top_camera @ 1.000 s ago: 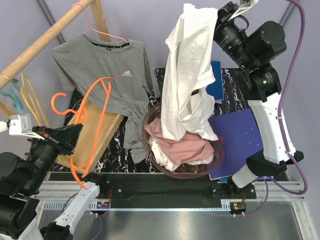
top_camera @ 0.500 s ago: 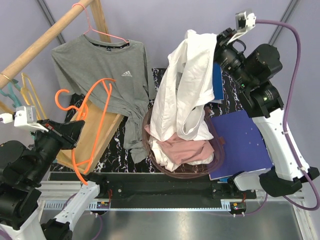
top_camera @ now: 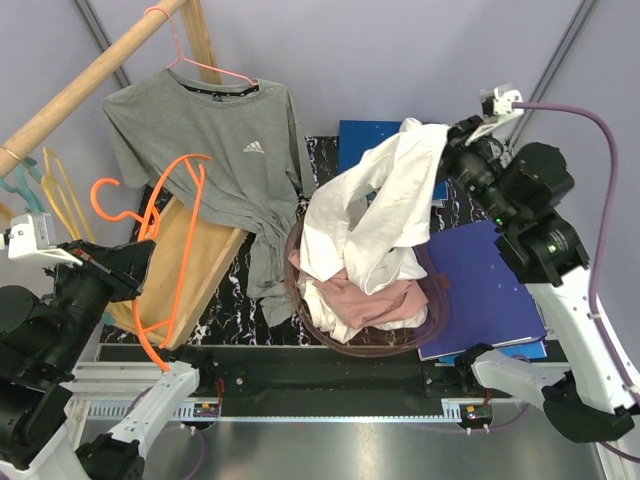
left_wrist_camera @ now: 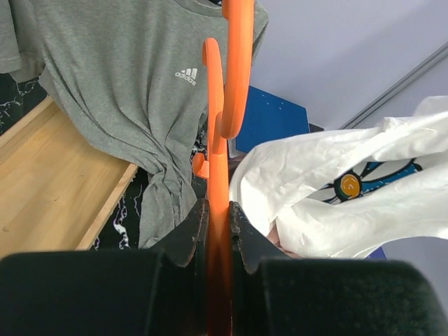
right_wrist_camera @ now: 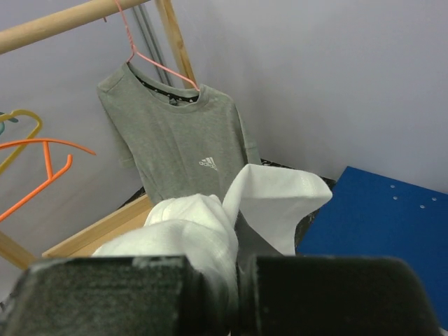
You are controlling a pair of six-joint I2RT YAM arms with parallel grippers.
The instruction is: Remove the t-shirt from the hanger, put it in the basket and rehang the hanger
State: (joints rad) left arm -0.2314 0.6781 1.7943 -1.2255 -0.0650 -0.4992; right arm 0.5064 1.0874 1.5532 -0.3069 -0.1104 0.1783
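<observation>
Right claw [top_camera: 452,150] is clenched on one end of the white t-shirt [top_camera: 375,215], upper right of centre. The shirt hangs from it down-left into the basket [top_camera: 385,349] mid-frame. Left claw [top_camera: 142,260], lower left, is clamped on the orange hanger [left_wrist_camera: 215,168], well apart from the shirt.

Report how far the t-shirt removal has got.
Done: the white t-shirt is off the orange hanger, which the left gripper grips bare. In hand: the right gripper holds the shirt up, its lower end lying in the basket. Left: drop the shirt and put the hanger down. A grey t-shirt hangs on its pink hanger, untouched.
</observation>
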